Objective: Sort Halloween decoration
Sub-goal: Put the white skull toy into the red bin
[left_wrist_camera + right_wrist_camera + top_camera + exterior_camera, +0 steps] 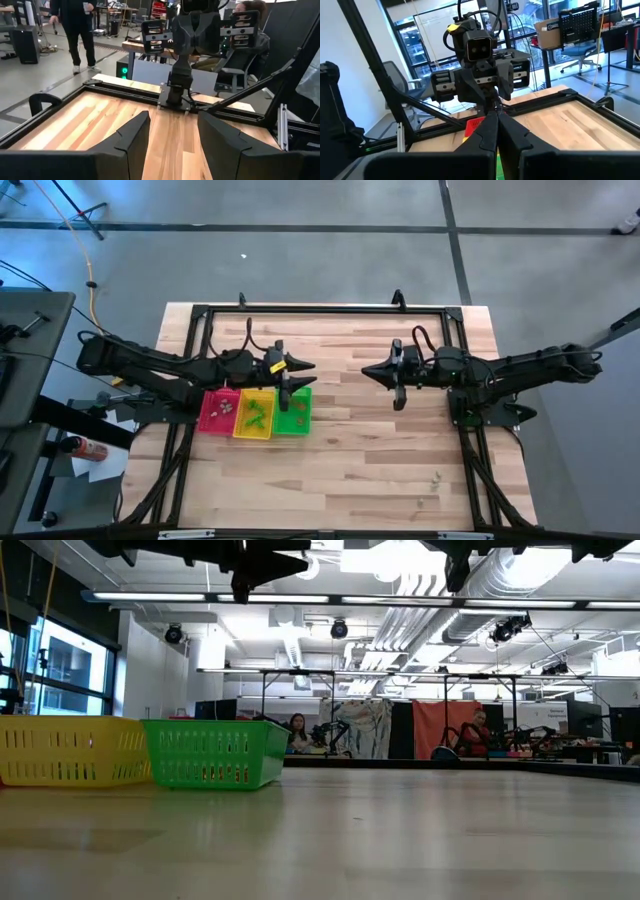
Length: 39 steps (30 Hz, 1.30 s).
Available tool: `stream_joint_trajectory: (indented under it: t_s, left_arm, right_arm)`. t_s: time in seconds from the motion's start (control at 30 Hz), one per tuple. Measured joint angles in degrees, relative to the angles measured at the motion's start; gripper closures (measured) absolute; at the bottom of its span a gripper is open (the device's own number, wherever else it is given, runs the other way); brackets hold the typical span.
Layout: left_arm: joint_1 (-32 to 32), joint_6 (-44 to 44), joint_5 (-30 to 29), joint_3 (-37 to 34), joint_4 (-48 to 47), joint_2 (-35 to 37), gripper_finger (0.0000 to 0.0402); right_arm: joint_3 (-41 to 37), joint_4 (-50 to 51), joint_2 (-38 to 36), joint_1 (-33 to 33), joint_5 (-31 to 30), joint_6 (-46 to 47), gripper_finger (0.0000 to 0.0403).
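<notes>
Three small trays stand side by side left of the table's middle: red point(218, 412), yellow point(254, 414) and green point(293, 410). Tiny Halloween decoration pieces lie inside them, such as pale ones in the red tray point(223, 408). A few more trinkets point(436, 477) lie loose on the wood near the right front. My left gripper point(303, 367) hovers above the trays' far side, pointing level toward the table's right, open and with nothing in it point(172, 120). My right gripper point(368, 370) faces it from the right, level, shut on nothing point(492, 117).
A black frame point(330, 308) runs around the tabletop. The low view shows the yellow tray point(70, 750) and the green tray point(215, 753) standing on the wood at the left. People move and sit in the room beyond the table.
</notes>
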<state>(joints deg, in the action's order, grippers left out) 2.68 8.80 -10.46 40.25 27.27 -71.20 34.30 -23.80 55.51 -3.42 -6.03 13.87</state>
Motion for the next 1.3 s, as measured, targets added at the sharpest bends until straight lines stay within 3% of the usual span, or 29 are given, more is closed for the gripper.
stream_joint_trajectory:
  t_s: [0.13, 0.33, 0.43, 0.6, 0.7, 0.87, 1.03, 1.2, 1.3]
  left_arm:
    - [0.0, 0.0, 0.0, 0.0, -0.1, 0.0, 0.0243]
    - [0.0, 0.1, 0.0, 0.0, -0.1, 0.0, 0.0243]
    - [0.0, 0.1, 0.0, 0.0, -0.1, 0.0, 0.0243]
    - [0.0, 0.1, 0.0, 0.0, -0.1, 0.0, 0.0243]
    - [0.0, 0.1, 0.0, 0.0, -0.1, 0.0, 0.0243]
    - [0.0, 0.1, 0.0, 0.0, -0.5, 0.0, 0.0243]
    - [0.0, 0.1, 0.0, 0.0, -0.4, 0.0, 0.0243]
    - [0.0, 0.1, 0.0, 0.0, -0.3, 0.0, 0.0243]
    - [0.0, 0.1, 0.0, 0.0, -0.4, 0.0, 0.0243]
  right_arm:
    - [0.0, 0.0, 0.0, 0.1, -0.1, 1.7, 0.0403]
    - [0.2, 1.9, 0.0, 3.3, 0.2, 15.3, 0.0402]
    - [3.7, 14.3, 0.1, 4.4, 3.5, 20.1, 0.0392]
    - [13.0, 46.5, 3.7, 2.7, 9.6, 25.0, 0.0360]
    - [16.1, 62.1, 6.8, -1.3, 11.1, 28.6, 0.0337]
    - [15.3, 74.9, 11.0, -11.2, 11.3, 42.2, 0.0305]
    - [11.5, 76.3, 13.6, -21.5, 14.9, 61.2, 0.0282]
    - [7.4, 75.5, 14.3, -28.7, 19.5, 84.8, 0.0272]
    - [6.0, 75.2, 14.3, -32.6, 20.2, 94.1, 0.0272]
